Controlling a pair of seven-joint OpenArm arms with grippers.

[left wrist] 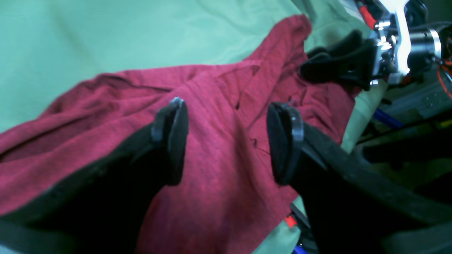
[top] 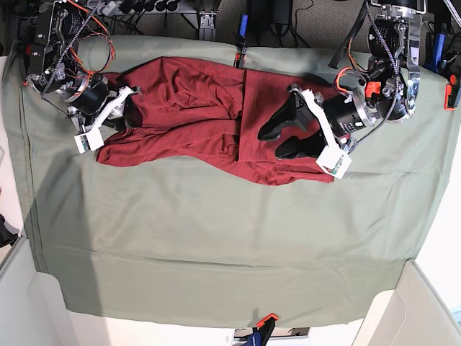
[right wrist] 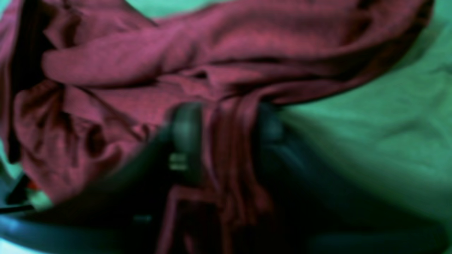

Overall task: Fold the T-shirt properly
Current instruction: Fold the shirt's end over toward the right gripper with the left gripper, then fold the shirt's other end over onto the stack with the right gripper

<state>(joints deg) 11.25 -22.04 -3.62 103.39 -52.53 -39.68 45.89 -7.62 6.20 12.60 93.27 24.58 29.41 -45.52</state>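
The dark red T-shirt lies crumpled lengthwise along the far part of the table. My left gripper hovers over its right half. In the left wrist view that gripper is open, with wrinkled shirt below and nothing between its fingers. My right gripper is at the shirt's left end. The blurred right wrist view shows that gripper shut on a bunched fold of the T-shirt. The right gripper also shows at the shirt's far edge in the left wrist view.
A sage-green cloth covers the table. Cables and arm mounts line the far edge. A black and orange clamp sits at the near edge. White walls stand at the near corners.
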